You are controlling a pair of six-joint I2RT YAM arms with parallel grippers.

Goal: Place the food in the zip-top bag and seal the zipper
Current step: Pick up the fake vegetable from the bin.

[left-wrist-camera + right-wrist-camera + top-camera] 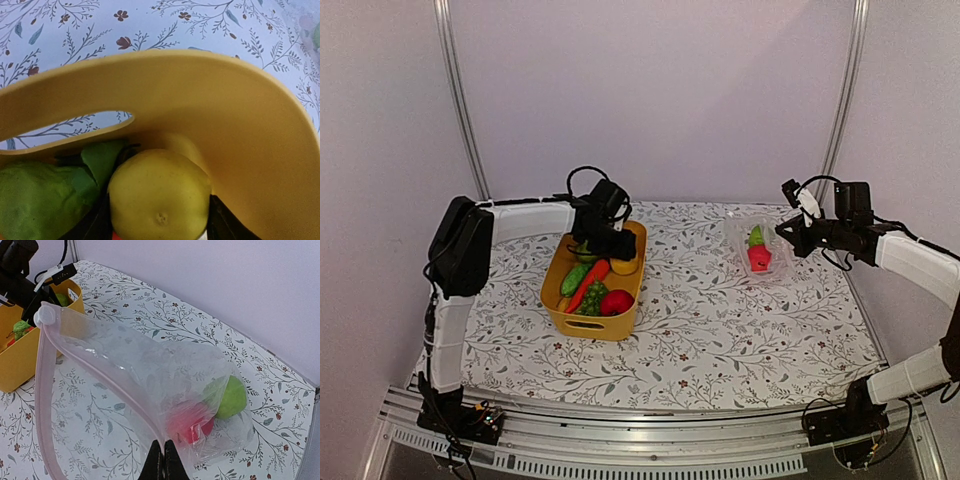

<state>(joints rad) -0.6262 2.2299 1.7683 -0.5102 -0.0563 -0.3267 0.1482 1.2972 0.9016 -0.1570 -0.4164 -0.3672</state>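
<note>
1. Tub corner. Your left gripper (608, 245) reaches into the far right corner of the yellow tub (582, 325), which stands left of the middle of the table (720, 340). Its dark fingers (225, 227) flank a yellow fruit (159, 200). They are clamped on it.
2. Bag. Your right gripper (164, 460) is clenched on the zipper (41, 390) of the zip-top bag (150, 375), near the table's far right corner, with the mouth open toward the tub. A red piece (192, 426) and a green piece (232, 397) sit inside.
3. Risk at pick-up. The fruit looks round and smooth and lies against the tub wall. An off-centre squeeze could squirt it loose or tip the light tub.
4. Risk at delivery. The mouth gapes only as a narrow loop. A fruit dropped on the pink strip may bounce onto the table or drag the film from your pinch.
</note>
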